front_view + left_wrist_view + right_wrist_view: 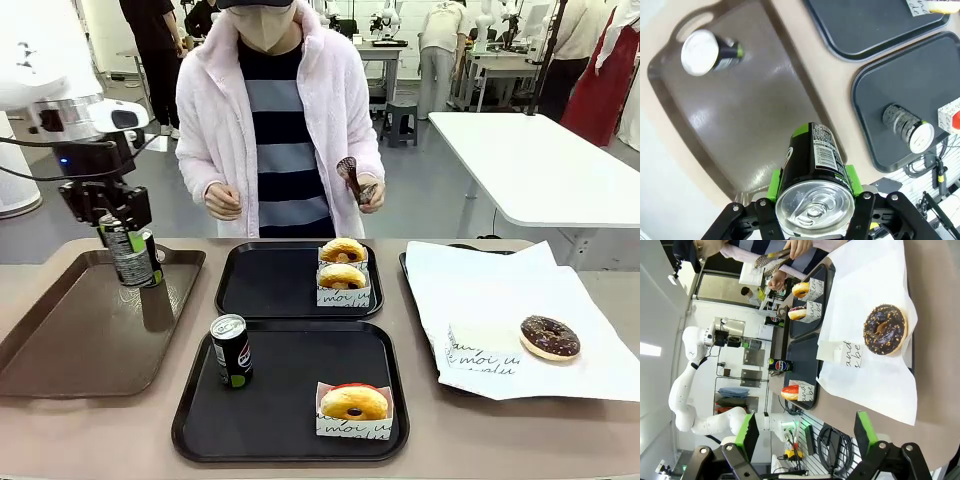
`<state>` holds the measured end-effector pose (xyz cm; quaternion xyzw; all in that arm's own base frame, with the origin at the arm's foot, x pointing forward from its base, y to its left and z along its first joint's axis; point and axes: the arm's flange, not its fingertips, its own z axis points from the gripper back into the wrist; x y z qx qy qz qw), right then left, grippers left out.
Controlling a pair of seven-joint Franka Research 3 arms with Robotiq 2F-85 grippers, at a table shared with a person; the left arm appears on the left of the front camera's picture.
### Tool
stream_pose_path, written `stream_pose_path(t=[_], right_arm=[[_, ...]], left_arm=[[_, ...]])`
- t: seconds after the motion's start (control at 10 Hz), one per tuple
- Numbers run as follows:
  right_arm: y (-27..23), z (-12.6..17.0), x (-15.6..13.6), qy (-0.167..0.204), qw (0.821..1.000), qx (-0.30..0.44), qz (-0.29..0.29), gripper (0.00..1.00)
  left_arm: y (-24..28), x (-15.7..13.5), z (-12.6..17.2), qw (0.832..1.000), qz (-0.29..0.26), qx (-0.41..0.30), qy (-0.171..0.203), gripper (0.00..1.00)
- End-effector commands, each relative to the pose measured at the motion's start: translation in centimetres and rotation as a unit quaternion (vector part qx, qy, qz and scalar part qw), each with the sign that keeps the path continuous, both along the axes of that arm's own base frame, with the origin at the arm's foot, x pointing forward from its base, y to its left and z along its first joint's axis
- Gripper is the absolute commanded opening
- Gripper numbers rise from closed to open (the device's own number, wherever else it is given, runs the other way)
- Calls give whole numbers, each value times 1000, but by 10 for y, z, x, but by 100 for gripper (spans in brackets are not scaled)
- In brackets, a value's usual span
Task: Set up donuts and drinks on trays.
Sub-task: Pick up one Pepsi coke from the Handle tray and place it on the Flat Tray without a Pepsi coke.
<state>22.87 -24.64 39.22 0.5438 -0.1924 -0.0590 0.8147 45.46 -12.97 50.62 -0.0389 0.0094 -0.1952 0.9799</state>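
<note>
The left gripper (120,228) is clamped by its green pads on the held can (133,258), which hangs over the brown tray (70,340) toward that tray's 1 o'clock corner, clear of its floor. The can's long axis runs close to vertical, with the silver top up in the fingers and the base swung slightly toward the black trays. In the left wrist view a second can (707,50) stands on the brown tray near its handle cut-out, well apart from the held one; the floor between them is bare. A strip of tabletop (197,305) separates the brown tray's raised rim from the near black tray (290,400). On that tray a standing can (231,350) sits at 9 o'clock and a sleeved donut (354,403) at 5 o'clock, leaving the middle and 12 o'clock free. The far black tray (270,285) carries two donuts (343,250) at 3 o'clock, and its left half is open. The right gripper (805,435) has its pads apart with nothing between them, off to the side of the white paper (865,280) bearing a chocolate donut (885,329).
</note>
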Motion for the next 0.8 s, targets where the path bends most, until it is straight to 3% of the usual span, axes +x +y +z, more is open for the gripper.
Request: stream_pose_path(t=[0.0,0.4,0.5,0.7], right_arm=[[-1,-1,-1,-6,1000,3,6,100],[-1,-1,-1,-6,1000,3,6,100],[-1,-1,-1,-6,1000,3,6,100],[-1,-1,-1,-6,1000,3,6,100]], left_arm=[[-20,20,6,999,-42,6,3,58],[-68,37,-5,997,-79,0,5,58],[-64,28,0,996,-94,5,8,58],[-11,-20,15,991,-130,-1,18,58]])
